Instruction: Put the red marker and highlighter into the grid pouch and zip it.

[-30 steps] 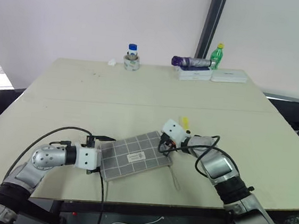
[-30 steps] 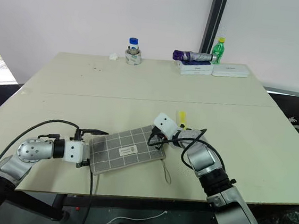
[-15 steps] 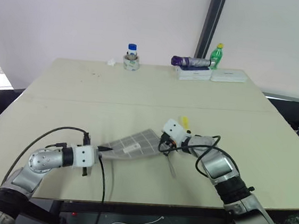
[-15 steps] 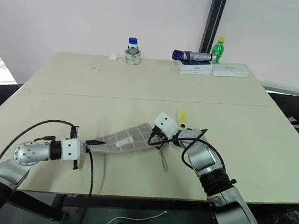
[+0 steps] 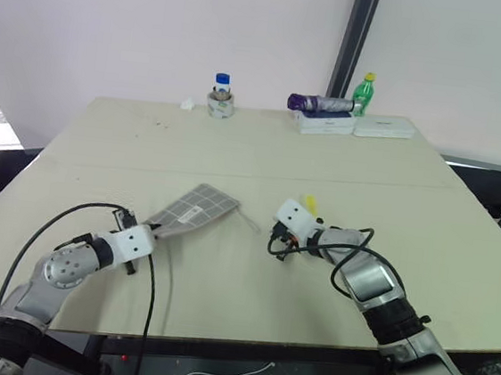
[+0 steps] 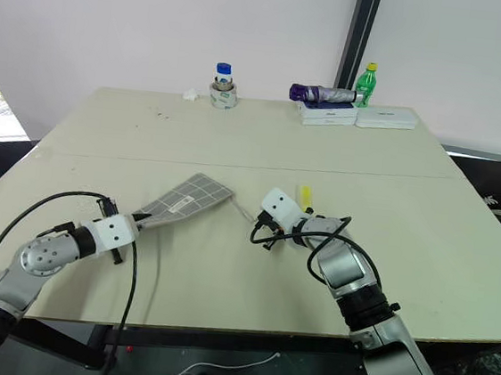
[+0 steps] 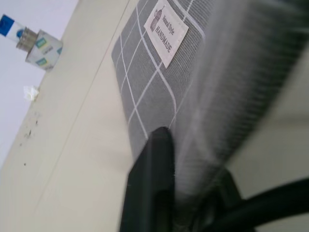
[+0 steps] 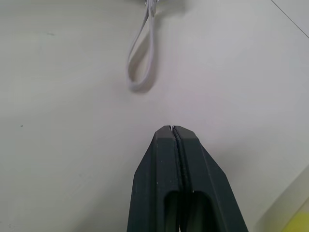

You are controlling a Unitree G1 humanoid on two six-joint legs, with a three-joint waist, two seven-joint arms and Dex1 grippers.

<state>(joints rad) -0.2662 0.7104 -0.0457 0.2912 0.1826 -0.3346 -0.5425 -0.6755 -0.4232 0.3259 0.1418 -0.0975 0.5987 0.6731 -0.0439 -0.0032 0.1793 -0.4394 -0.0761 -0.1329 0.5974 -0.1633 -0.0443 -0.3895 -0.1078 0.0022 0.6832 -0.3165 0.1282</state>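
The grid pouch is grey with white lines and a small white label. It lies left of the table's middle, its near corner raised. My left gripper is shut on that corner; in the left wrist view one black finger presses against the fabric. The pouch's pale cord pull trails on the table towards my right gripper, which is shut and empty, a short way from the loop. The yellow highlighter lies just behind my right hand. The red marker is hidden.
At the table's far edge stand a blue-capped bottle inside a tape roll, a purple folded umbrella on white boxes, and a green bottle. The table's front edge runs close under both arms.
My left gripper closed on the pouch's near corner and dragged the pouch left, away from the right gripper. The right gripper stayed in place, shut.
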